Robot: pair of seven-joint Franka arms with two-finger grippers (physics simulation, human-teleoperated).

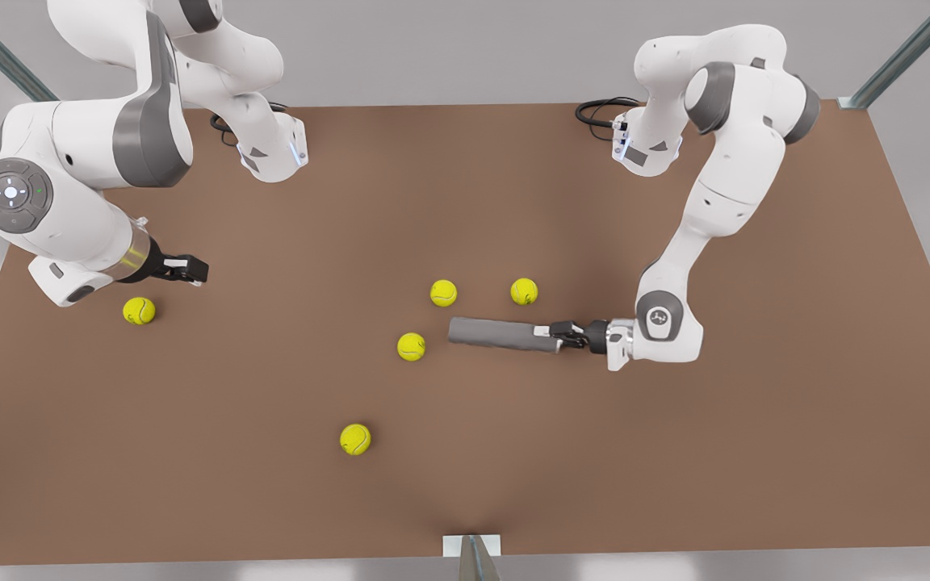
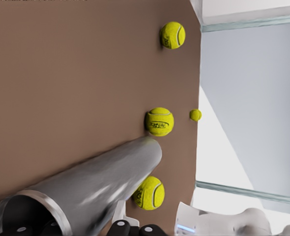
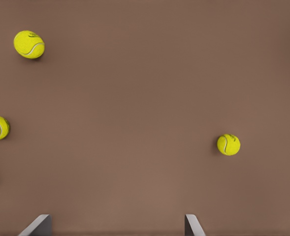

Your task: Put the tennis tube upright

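We see the tennis tube (image 1: pixel 504 334) lying on its side near the middle of the brown table (image 1: pixel 675 484), its hollow rimmed end (image 2: pixel 34 206) gripped by the left gripper (image 1: pixel 559 337), whose fingers are clamped on that rim. Three tennis balls (image 1: pixel 443 293) lie close around the tube, with another toward the table's near edge. At the front view's left, the right gripper (image 1: pixel 190 269) waits with fingers spread, above a lone ball (image 1: pixel 139 311).
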